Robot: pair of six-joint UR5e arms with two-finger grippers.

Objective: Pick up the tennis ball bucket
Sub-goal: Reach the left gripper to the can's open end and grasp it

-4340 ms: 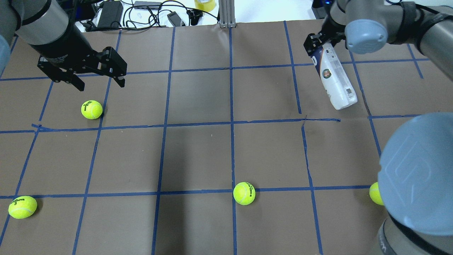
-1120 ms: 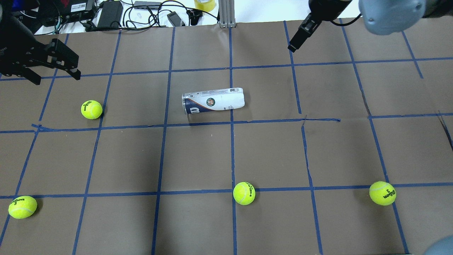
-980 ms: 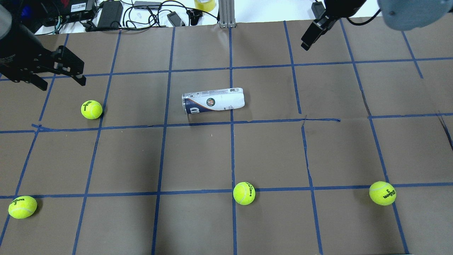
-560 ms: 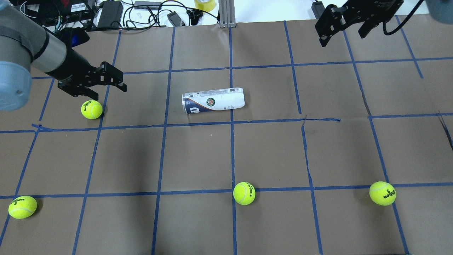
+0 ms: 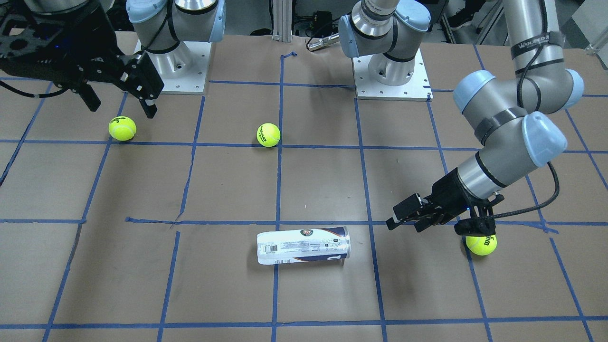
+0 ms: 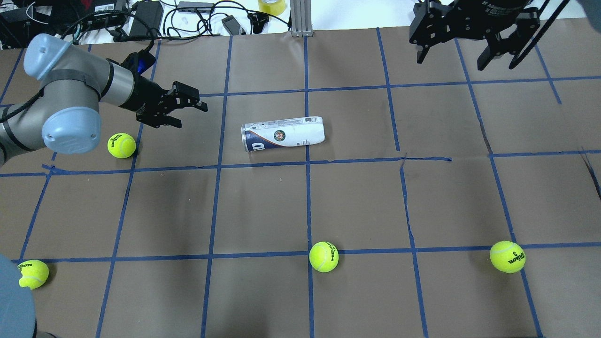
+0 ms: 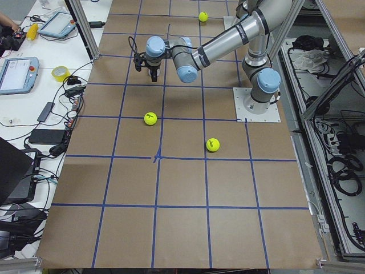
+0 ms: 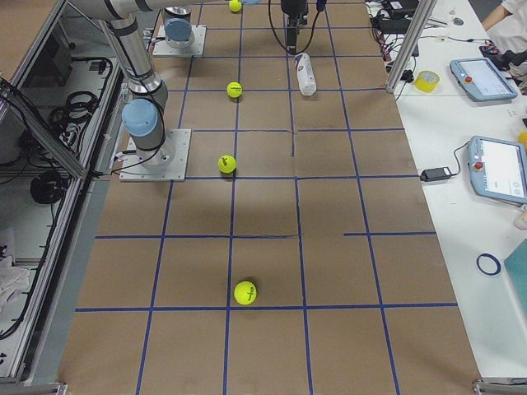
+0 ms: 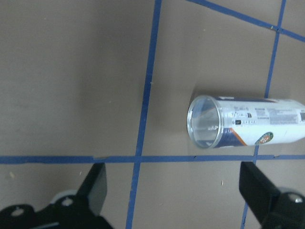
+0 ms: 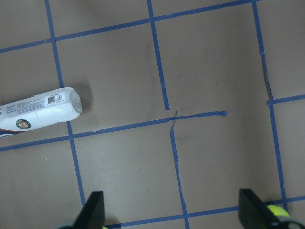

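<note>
The tennis ball bucket (image 6: pixel 283 134) lies on its side on the brown table, its open metallic rim towards the robot's left. It also shows in the front view (image 5: pixel 304 246), the left wrist view (image 9: pixel 248 128) and the right wrist view (image 10: pixel 38 112). My left gripper (image 6: pixel 190 115) is open and empty. It hovers a short way off the rim end and points at it. My right gripper (image 6: pixel 450 56) is open and empty, high over the far right of the table.
Several tennis balls lie about: one (image 6: pixel 121 145) under the left arm, one (image 6: pixel 324 256) near the front middle, one (image 6: pixel 507 256) at the front right, one (image 6: pixel 33 274) at the front left. Cables and adapters (image 6: pixel 188 14) line the far edge.
In the oldest frame the right gripper held the bucket at the far right; since a second ago it has lain still mid-table. The left gripper has swung right towards it. The right gripper has shifted right.
</note>
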